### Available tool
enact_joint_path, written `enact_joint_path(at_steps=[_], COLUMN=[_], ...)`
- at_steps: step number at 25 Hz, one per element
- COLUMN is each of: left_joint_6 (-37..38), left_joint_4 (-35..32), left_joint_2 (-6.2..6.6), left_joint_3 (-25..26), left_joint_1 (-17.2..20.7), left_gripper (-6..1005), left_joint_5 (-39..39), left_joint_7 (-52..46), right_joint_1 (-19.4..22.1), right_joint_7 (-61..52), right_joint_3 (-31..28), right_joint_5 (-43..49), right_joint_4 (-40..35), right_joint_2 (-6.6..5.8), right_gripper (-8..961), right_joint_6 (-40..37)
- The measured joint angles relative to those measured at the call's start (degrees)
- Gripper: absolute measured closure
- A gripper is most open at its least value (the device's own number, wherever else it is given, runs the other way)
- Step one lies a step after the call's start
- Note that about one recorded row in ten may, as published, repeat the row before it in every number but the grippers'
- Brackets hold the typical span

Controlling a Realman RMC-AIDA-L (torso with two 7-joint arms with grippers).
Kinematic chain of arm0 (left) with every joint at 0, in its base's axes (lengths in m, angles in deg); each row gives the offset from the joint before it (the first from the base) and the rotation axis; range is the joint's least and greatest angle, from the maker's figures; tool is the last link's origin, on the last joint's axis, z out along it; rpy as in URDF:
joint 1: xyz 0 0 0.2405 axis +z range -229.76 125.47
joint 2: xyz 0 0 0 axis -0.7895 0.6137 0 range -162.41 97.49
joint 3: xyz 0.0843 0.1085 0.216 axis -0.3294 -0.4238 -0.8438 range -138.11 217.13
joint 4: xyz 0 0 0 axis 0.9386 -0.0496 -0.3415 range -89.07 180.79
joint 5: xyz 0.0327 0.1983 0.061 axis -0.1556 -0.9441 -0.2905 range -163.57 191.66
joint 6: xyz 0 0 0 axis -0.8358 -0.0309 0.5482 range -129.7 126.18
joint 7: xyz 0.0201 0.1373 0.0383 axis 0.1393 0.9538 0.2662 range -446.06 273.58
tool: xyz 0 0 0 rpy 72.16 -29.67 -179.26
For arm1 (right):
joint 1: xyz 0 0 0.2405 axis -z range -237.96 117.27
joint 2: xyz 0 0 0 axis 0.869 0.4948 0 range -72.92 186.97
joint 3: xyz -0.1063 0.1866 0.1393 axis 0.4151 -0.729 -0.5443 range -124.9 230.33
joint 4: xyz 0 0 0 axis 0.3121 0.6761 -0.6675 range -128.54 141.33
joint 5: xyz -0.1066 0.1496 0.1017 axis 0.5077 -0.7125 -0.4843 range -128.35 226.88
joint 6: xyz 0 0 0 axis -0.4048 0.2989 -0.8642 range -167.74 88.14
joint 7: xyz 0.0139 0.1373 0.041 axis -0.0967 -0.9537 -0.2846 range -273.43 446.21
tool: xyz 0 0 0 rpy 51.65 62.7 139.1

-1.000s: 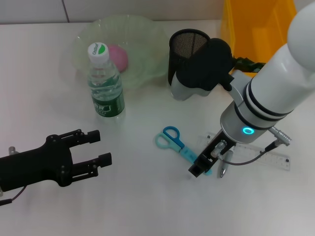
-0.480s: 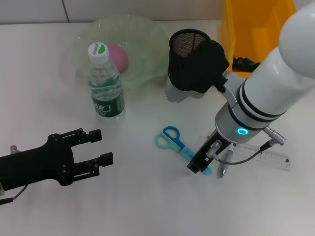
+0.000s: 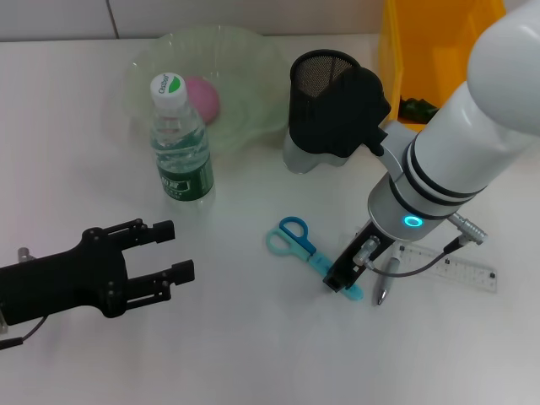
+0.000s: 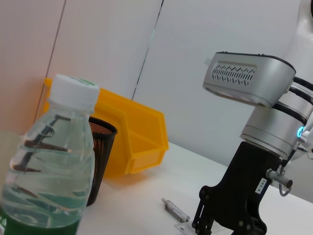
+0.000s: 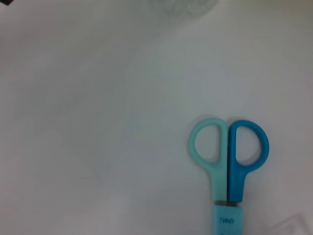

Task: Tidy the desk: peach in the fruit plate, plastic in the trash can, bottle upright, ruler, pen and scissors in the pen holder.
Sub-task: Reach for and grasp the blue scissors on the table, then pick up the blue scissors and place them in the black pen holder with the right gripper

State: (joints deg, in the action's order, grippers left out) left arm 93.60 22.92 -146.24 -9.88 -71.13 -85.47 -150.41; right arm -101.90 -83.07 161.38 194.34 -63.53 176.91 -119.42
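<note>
A: Head view: right claw (image 3: 343,279) down over blade end of scissors (image 3: 297,240) on counter (image 3: 253,337), beside pen (image 3: 385,285) and ruler (image 3: 451,268). Finger gap? Partly open.

B: Left claw (image 3: 160,251) parked low, fingers spread, holding nothing. Bottle (image 3: 180,143) upright, peach (image 3: 202,97) in fruit plate (image 3: 245,59), pen holder (image 3: 316,93) behind.
</note>
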Motion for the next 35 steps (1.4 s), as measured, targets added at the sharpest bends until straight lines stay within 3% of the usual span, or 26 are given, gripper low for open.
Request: enact_joint_path(at_steps=[28,35], left_joint_6=[-0.4,-0.4], left_joint_4=[-0.1,-0.2], left_joint_2=[-0.11,-0.12], left_joint_3=[0.0,0.0], left_joint_1=[-0.1,0.2], left_gripper=[277,278], left_joint_5=[0.0,0.1], left_joint_7=[0.0,0.1], right_joint_1=[-1.9,0.4], right_joint_7=[0.0,0.0], right_joint_3=[4.2,3.9], right_joint_5=[0.0,1.3], right_joint_4=[1.3,-3.3], right_joint_2=[-0.01,-0.04], right_gripper=[741,758], right_joint_6=[1.2,0.9])
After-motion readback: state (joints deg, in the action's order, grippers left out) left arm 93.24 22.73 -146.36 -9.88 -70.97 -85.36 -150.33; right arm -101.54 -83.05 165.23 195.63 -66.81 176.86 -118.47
